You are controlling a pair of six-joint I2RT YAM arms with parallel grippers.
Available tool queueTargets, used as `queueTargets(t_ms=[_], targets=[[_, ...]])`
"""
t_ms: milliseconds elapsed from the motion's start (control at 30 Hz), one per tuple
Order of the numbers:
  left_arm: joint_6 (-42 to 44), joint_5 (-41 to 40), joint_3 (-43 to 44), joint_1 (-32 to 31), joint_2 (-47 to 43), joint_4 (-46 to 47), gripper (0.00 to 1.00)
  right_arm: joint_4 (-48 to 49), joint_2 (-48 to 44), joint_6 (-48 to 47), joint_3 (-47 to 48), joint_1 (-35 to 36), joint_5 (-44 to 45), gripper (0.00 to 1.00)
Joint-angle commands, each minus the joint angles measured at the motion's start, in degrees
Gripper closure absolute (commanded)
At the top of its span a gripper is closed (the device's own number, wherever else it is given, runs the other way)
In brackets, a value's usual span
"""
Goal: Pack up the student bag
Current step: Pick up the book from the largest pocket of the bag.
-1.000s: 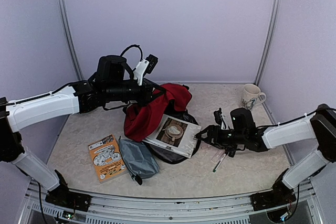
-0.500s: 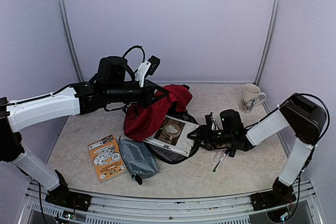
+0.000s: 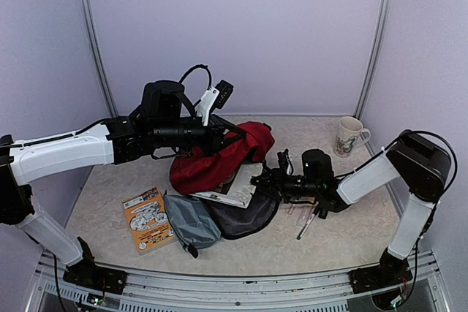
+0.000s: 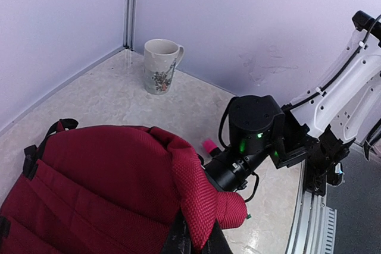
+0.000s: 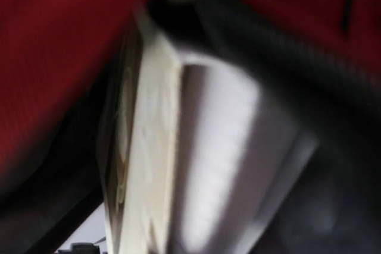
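Observation:
The student bag (image 3: 212,162) is dark red and lies mid-table, with its black inside (image 3: 245,217) showing at the near side. My left gripper (image 3: 235,135) is shut on a fold of the bag's red fabric (image 4: 196,239) and holds that flap up. A white book (image 3: 232,193) lies tilted in the bag's mouth, partly under the lifted flap. My right gripper (image 3: 262,179) is at the book's right edge. In the right wrist view the book's page edge (image 5: 149,147) fills the blurred frame and the fingers do not show.
A grey-blue pouch (image 3: 191,221) and an orange booklet (image 3: 148,218) lie in front of the bag on the left. A pen (image 3: 306,224) lies under the right arm. A mug (image 3: 349,135) stands at the back right. Walls close off three sides.
My right gripper has moved left, pushing the book further under the red flap so less of its cover shows. The left arm has lifted the flap slightly to the right.

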Motion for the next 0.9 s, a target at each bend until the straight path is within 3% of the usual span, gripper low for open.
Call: queueTargets(t_ms=[0, 233, 400, 600, 733, 867], targets=[[-0.7, -1.4, 4.0, -3.1, -1.3, 5.0, 0.97, 7.4, -3.4, 3.3, -1.5, 1.2, 5.0, 0.71], [-0.3, -11.4, 3.0, -2.9, -3.6, 3.5, 0.98, 5.4, -11.5, 4.8, -8.0, 1.4, 13.1, 0.8], [-1.7, -20.0, 3.9, -2.1, -1.5, 2.0, 1.0, -2.6, -20.5, 5.0, -11.9, 3.6, 20.5, 0.83], [-4.5, -18.5, 4.1, -0.5, 0.9, 5.7, 1.0, -11.8, -32.8, 7.4, -16.4, 7.8, 32.0, 0.86], [-4.5, -17.0, 6.0, -0.5, 3.3, 5.8, 1.0, -15.0, -39.8, 12.0, -20.6, 8.8, 41.1, 0.95], [-4.5, -15.4, 8.1, -1.8, 5.3, 6.6, 1.0, -18.2, -42.3, 12.3, -20.0, 8.9, 49.7, 0.95]])
